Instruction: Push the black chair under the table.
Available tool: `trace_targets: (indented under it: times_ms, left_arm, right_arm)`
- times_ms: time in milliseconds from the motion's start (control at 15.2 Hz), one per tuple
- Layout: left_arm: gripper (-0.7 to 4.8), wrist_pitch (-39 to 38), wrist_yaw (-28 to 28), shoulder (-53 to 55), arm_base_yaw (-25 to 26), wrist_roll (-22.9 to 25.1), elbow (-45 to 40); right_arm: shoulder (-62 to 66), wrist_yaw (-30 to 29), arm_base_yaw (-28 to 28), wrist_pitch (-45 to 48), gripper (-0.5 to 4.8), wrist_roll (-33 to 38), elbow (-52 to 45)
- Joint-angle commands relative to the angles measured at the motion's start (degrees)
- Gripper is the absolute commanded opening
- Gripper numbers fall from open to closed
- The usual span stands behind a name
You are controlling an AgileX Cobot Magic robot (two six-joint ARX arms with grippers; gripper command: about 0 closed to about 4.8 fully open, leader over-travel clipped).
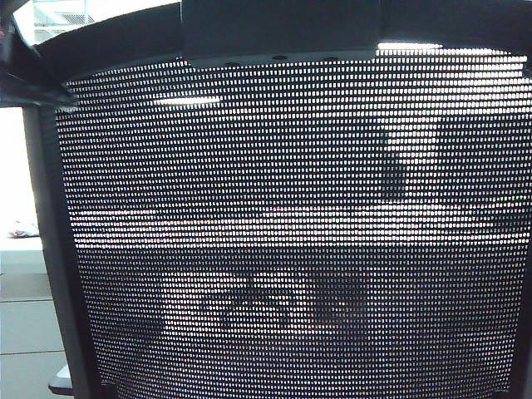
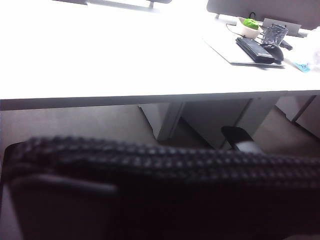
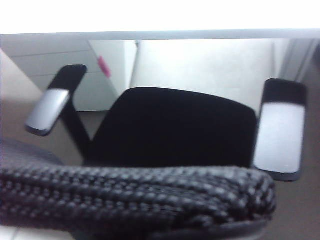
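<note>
Left gripper: none of my views shows it, so I cannot tell whether its fingers are spread or pressed together. My left wrist camera looks over a dark padded mesh edge of the black chair [image 2: 165, 165], which lies blurred and very close across the lower part of that view.

Right gripper: likewise unseen, its opening unknown to me. My right wrist camera looks down over a similar mesh-covered edge of the chair.

Black chair, exterior view [image 1: 283, 249]: the see-through mesh back fills nearly the whole picture, with the solid black frame down the left side and across the top.

Black chair, right wrist view [image 3: 175, 127]: the black seat lies beyond the mesh edge, with one armrest [image 3: 50, 107] on one side and a second armrest [image 3: 280, 135] on the other, both showing pale glare on their pads. The front of the seat sits close to the table's edge; whether it passes beneath it I cannot tell.

Table [image 2: 100, 55]: a white flat top with a thick front edge, standing just beyond the chair. White supports [image 2: 170, 117] show underneath.

Items on the far end of the tabletop: a black case-like item, a small bowl with something green [image 2: 248, 26], and a crinkled silver packet [image 2: 274, 35].

Table, right wrist view [image 3: 160, 20]: a bright white band above the seat.
</note>
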Motion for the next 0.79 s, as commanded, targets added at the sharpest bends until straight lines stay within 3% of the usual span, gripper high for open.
trace_targets:
  times_ms: [66,459,787]
  left_arm:
    - [-0.06,7.2,-4.6,5.8,0.6,0.0,0.2]
    - [-0.06,15.1,-5.0,12.9,1.9,0.4,0.3]
    - [-0.06,17.0,4.5,15.9,14.3,-1.7,1.9]
  right_arm:
    - [3.3,1.7,-3.1,8.2,-0.05,-0.5,0.5]
    - [13.3,1.3,-3.1,17.7,-0.05,-1.9,0.6]
    - [19.5,-3.8,-5.9,26.0,-0.05,-2.0,0.7]
